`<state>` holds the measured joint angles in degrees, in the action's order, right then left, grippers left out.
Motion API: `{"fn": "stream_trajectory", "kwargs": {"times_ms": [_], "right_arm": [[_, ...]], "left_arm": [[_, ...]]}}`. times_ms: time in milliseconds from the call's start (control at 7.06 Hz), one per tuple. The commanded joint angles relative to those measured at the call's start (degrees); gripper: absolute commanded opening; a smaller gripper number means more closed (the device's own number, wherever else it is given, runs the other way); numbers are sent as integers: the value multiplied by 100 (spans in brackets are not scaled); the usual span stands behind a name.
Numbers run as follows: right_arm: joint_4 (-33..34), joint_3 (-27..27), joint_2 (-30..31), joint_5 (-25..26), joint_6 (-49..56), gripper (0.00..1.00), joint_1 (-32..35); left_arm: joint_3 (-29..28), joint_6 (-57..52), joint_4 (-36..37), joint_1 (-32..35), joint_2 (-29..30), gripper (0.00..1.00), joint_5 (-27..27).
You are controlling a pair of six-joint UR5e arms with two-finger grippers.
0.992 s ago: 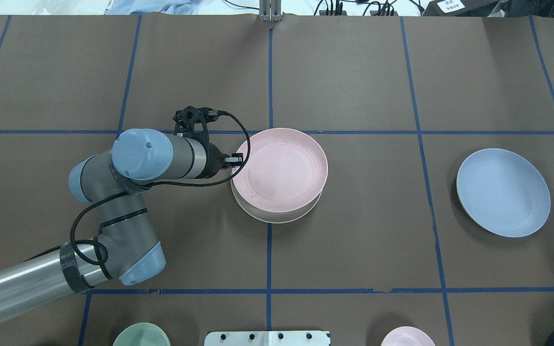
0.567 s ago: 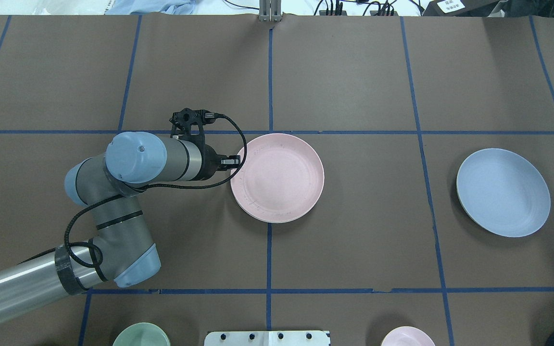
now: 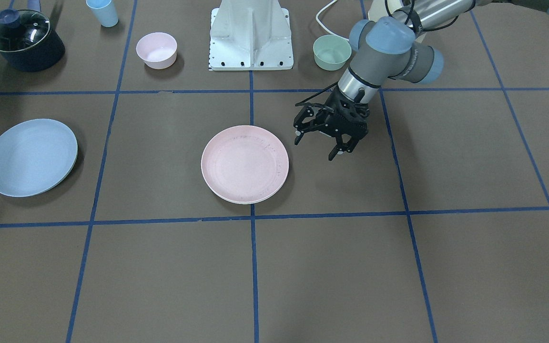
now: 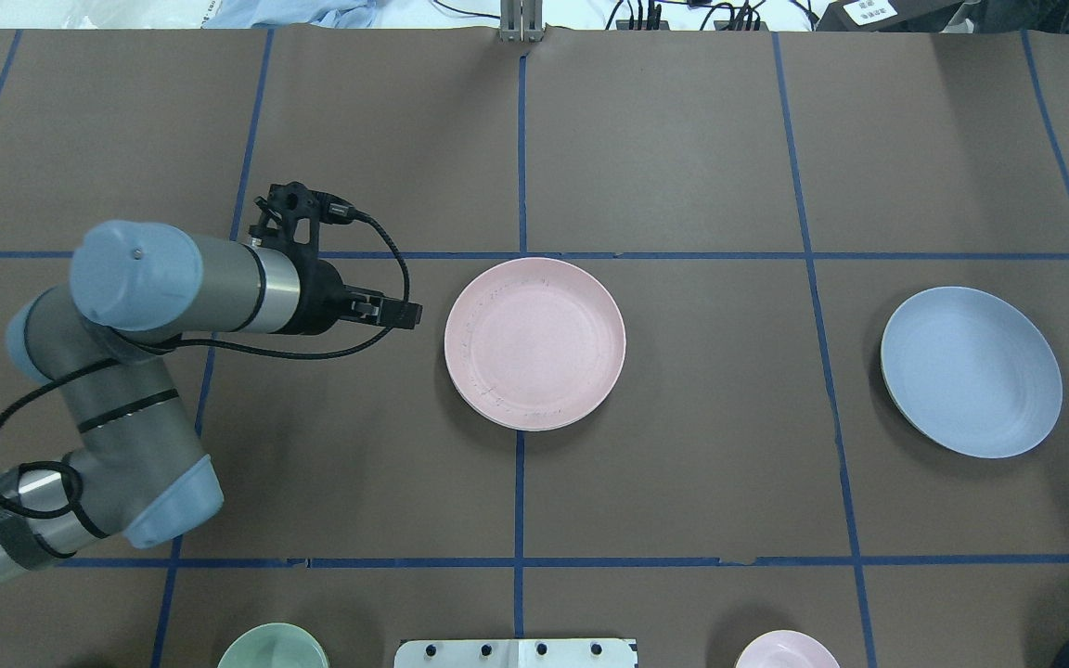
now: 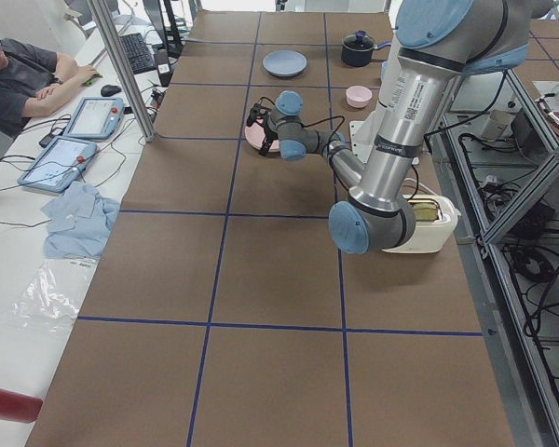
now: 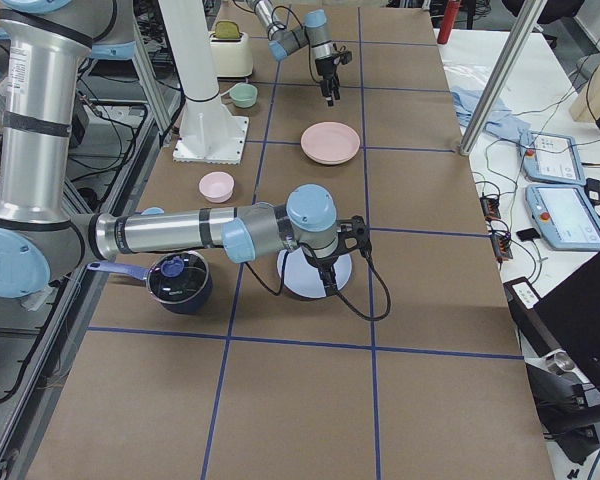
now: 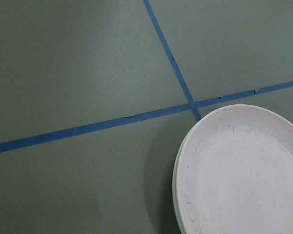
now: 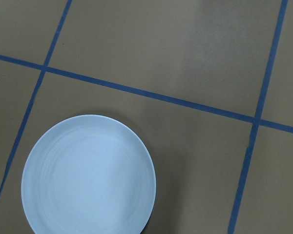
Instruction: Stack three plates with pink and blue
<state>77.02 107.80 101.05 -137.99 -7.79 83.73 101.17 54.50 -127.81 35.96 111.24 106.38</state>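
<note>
The pink plate (image 4: 534, 343) lies on the cream-white plate, of which only a thin rim (image 7: 175, 195) shows, at the table's middle. The pair also shows in the front view (image 3: 245, 164). My left gripper (image 3: 315, 148) is open and empty, a short way off the pink plate's rim on the robot's left; it also shows in the overhead view (image 4: 409, 315). The pale blue plate (image 4: 971, 371) lies alone far to the right and shows at the lower left of the right wrist view (image 8: 88, 175). My right gripper (image 6: 328, 268) hangs over it; it is open.
Near the robot's base stand a white mount (image 3: 250, 35), a small pink bowl (image 3: 156, 49), a small green bowl (image 3: 331, 52), a dark pot with a glass lid (image 3: 24, 40) and a blue cup (image 3: 103, 12). Blue tape lines grid the brown table.
The pink plate, held tilted over the cream plate, has been let go and now lies flat on it. My left gripper has drawn back to the left, away from the stack.
</note>
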Motion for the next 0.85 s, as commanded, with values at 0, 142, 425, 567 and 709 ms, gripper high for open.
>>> {"fn": "stream_trajectory", "kwargs": {"times_ms": [0, 142, 425, 567, 709], "right_arm": [[-1197, -5, 307, 664, -1740, 98, -722], [-2434, -135, 623, 1198, -3057, 96, -1396], [-4091, -993, 723, 2096, -4182, 85, -2330], [-4638, -1381, 723, 2405, -4474, 82, -2648], [-4887, -1602, 723, 2477, -4512, 77, -2782]], "left_arm": [[428, -1059, 2, 707, -671, 100, 775], [552, -1342, -7, 920, -926, 100, 866], [562, -1547, -7, 1027, -990, 100, 858], [562, -1547, -7, 1027, -999, 100, 849], [562, -1539, -7, 1027, -999, 100, 831]]}}
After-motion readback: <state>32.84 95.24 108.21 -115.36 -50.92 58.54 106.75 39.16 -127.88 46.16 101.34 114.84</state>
